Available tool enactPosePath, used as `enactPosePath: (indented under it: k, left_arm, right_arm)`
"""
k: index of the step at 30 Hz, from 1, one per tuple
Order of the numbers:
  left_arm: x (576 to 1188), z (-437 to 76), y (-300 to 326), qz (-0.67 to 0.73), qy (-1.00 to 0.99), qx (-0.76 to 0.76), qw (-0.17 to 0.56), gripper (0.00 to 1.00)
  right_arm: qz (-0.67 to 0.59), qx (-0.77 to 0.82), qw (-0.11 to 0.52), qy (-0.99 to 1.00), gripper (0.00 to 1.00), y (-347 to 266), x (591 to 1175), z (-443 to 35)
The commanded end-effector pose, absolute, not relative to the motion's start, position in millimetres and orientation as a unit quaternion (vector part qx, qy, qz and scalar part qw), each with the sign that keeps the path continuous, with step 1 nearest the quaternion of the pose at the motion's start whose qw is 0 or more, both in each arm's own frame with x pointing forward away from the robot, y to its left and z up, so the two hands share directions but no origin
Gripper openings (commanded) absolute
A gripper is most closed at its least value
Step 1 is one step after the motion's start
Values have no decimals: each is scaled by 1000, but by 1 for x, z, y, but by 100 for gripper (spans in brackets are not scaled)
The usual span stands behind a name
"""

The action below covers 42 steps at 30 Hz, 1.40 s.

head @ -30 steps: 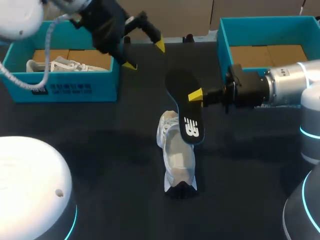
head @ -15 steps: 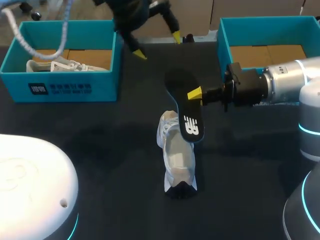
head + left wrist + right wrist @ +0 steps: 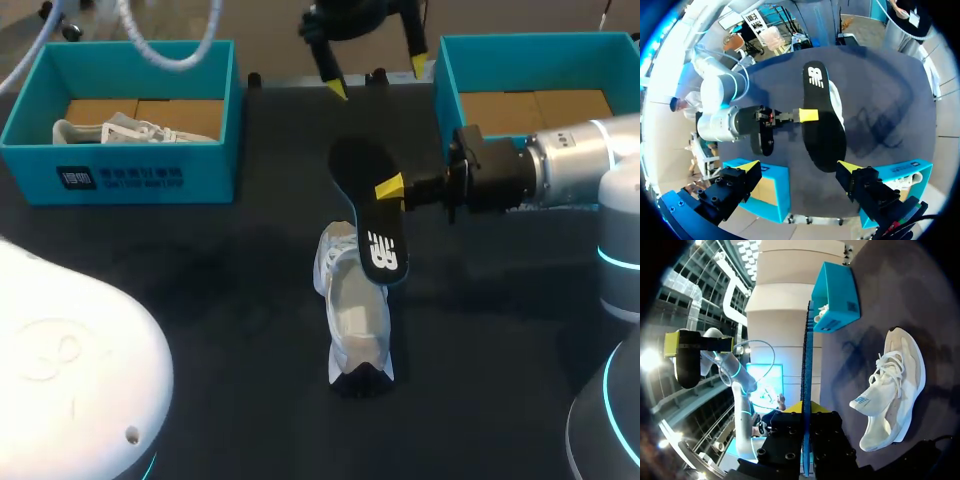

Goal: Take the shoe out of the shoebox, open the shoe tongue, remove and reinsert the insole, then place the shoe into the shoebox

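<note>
A white shoe [image 3: 355, 310] lies on the dark table, toe toward the back edge, its tongue lifted. My right gripper [image 3: 393, 190] is shut on the black insole [image 3: 368, 215], holding it over the shoe's toe end. In the right wrist view the insole [image 3: 807, 380] stands edge-on between the fingers, with the shoe [image 3: 895, 385] beside and below it. My left gripper [image 3: 378, 78] hangs open above the back middle of the table, holding nothing. From the left wrist view, the gripper [image 3: 800, 167] is open well above the insole [image 3: 822, 125].
A teal shoebox [image 3: 120, 175] at the back left holds another white shoe [image 3: 120, 130]. A second teal shoebox [image 3: 445, 70] stands at the back right with only its cardboard floor showing, close behind my right arm.
My left arm has swung right along the back of the table, from by the left shoebox to the back middle, still open. The right gripper, insole and shoe have stayed put.
</note>
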<state>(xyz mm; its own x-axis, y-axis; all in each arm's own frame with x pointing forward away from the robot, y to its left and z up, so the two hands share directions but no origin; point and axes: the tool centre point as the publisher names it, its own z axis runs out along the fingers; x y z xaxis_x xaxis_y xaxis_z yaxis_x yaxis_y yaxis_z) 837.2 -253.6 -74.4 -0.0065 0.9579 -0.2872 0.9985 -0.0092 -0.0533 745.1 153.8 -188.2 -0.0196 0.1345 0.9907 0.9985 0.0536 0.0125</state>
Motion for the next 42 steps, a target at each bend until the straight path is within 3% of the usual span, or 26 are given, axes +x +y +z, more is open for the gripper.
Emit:
enactPosePath:
  k: [1,7,15,29,42]
  left_arm:
    - [838,-73,-264,-15,712,702,-16,100]
    - [833,-72,-262,-11,733,680,10,100]
    - [827,-83,-235,-168,744,638,109,100]
    - [787,-91,-206,-351,683,530,360,100]
    - [785,-99,-201,-395,676,487,386,100]
  right_arm:
    - [-456,-516,473,-550,0,154,744,-189]
    - [-456,-516,473,-550,0,154,744,-189]
    - [-456,-516,473,-550,0,154,744,-189]
    - [-456,-516,473,-550,0,154,744,-189]
    - [-456,-516,473,-550,0,154,744,-189]
